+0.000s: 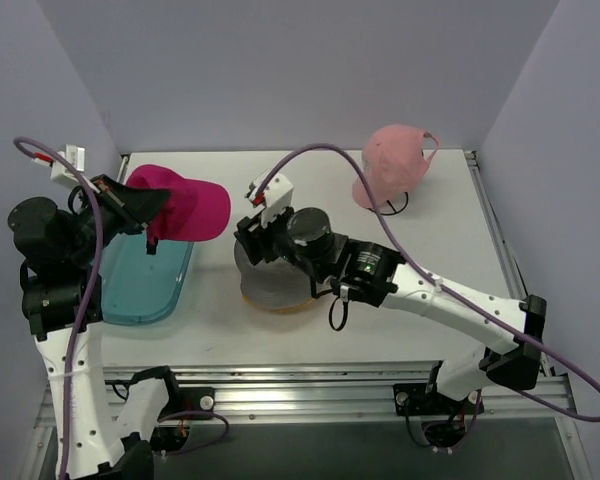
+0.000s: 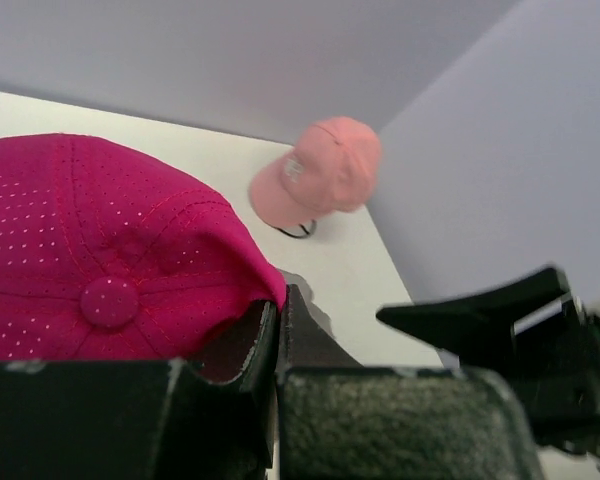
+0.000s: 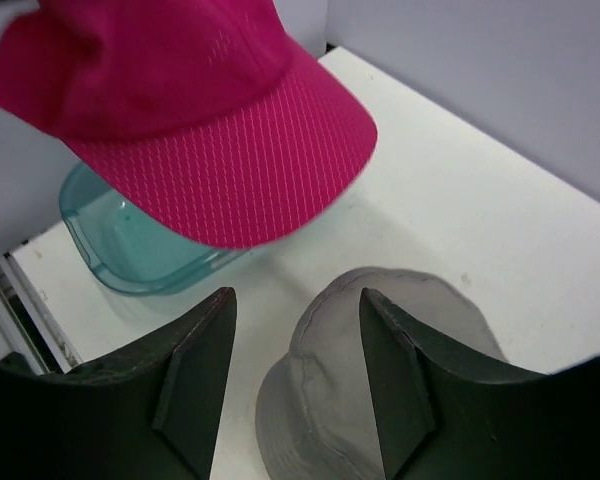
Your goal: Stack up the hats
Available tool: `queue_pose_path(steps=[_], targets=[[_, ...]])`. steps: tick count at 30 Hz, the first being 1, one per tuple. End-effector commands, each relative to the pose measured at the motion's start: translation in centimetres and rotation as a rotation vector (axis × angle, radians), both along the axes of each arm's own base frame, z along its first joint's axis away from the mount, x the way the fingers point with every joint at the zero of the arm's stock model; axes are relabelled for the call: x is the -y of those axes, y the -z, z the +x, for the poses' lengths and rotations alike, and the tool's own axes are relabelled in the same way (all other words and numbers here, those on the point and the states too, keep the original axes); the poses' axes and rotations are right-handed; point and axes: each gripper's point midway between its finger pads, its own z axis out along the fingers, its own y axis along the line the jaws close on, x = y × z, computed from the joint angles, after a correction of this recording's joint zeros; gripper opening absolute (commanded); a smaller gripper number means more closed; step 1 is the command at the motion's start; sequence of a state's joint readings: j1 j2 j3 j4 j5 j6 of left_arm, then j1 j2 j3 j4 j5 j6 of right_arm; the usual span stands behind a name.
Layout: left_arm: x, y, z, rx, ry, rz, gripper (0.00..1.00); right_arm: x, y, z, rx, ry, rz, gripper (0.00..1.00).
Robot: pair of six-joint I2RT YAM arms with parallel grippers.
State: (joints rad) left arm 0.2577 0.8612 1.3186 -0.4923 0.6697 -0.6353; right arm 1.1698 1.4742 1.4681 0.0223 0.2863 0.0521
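Pinching the rim of the magenta baseball cap [image 1: 185, 203] between fingers pressed tight together, the left gripper [image 2: 278, 332] has that cap up off the surface, and what a clear look from the left wrist: fabric caught right in the seam between the two black pads. The cap hangs at the left side of the table [image 1: 420, 270], its brim reaching out over the far end of the teal tray [image 1: 140, 285]. That end of the tray is hidden beneath the cap; the near end shows its translucent floor and rounded wall.

Over to the middle now. The right gripper [image 3: 295, 297] is partly open, nothing between its fingers, poised directly over the grey bucket hat [image 3: 380, 370]. The tips do not touch the crown. The grey hat sits on the yellow bucket hat [image 1: 285, 306], just a yellow edge peeking out at the near side.

Far right corner: the light pink baseball cap [image 1: 393, 163] lies by itself near the back wall, well apart from both arms.
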Motion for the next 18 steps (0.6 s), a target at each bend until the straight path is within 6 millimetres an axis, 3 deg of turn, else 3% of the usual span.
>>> queue_pose_path(steps=[1, 3, 4, 5, 7, 12, 18], targets=[[4.4, -3.6, -0.6, 0.148, 0.218, 0.029, 0.02, 2.0, -4.4, 0.7, 0.019, -0.073, 0.059, 0.49], [6.4, -4.2, -1.1, 0.169, 0.315, 0.045, 0.02, 2.2, -6.0, 0.0, 0.001, -0.192, 0.098, 0.49], [8.3, -3.5, -1.4, 0.153, 0.397, 0.064, 0.02, 2.6, -6.5, 0.1, -0.002, -0.221, 0.105, 0.49], [8.9, -3.6, -1.7, 0.161, 0.423, 0.081, 0.02, 3.6, -7.4, 0.7, 0.006, -0.222, 0.114, 0.49], [9.9, -3.1, -2.1, 0.171, 0.464, 0.11, 0.02, 4.6, -8.2, 0.1, 0.022, -0.252, 0.1, 0.49], [11.2, -3.8, -3.7, 0.222, 0.572, 0.108, 0.02, 5.9, -9.6, -1.9, 0.1, -0.352, 0.04, 0.51], [12.4, -3.7, -5.2, 0.215, 0.691, 0.083, 0.02, 5.9, -9.2, -4.6, 0.137, -0.501, -0.003, 0.51]])
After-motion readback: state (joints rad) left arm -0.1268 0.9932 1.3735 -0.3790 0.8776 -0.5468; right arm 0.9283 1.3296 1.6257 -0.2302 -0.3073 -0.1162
